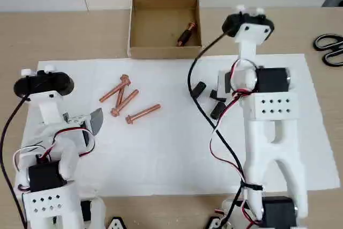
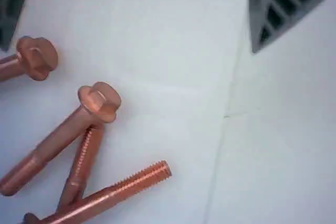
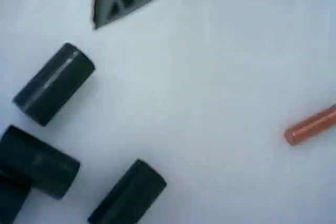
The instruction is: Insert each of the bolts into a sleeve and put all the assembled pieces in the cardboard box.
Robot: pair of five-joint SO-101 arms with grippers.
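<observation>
Left gripper (image 1: 92, 122): released; the jaws stand wide apart with nothing between them; it hangs low over the white paper (image 1: 171, 159)
Bolts (image 1: 124, 102): four copper ones just ahead of this gripper, all flat on the paper; three lie close together and some of them cross; a single bolt (image 1: 143, 113) lies a little apart, on the side away from the box
Sleeves (image 3: 52, 85): short black tubes beyond the bolts, lying on their sides, just beside the right gripper (image 1: 229, 83)
Right gripper: it hangs over the sleeves; released or clenched, I cannot tell
Box (image 1: 136, 25): past the paper edge; one assembled piece (image 1: 186, 34) lies inside
Step in hand: I judge it is the taking of a bolt
How to do it well: choose the single bolt, because the crossed ones would drag each other; close across the plain shank near the head, not on the thread; keep the threaded end free and level, so that it can enter a sleeve straight
</observation>
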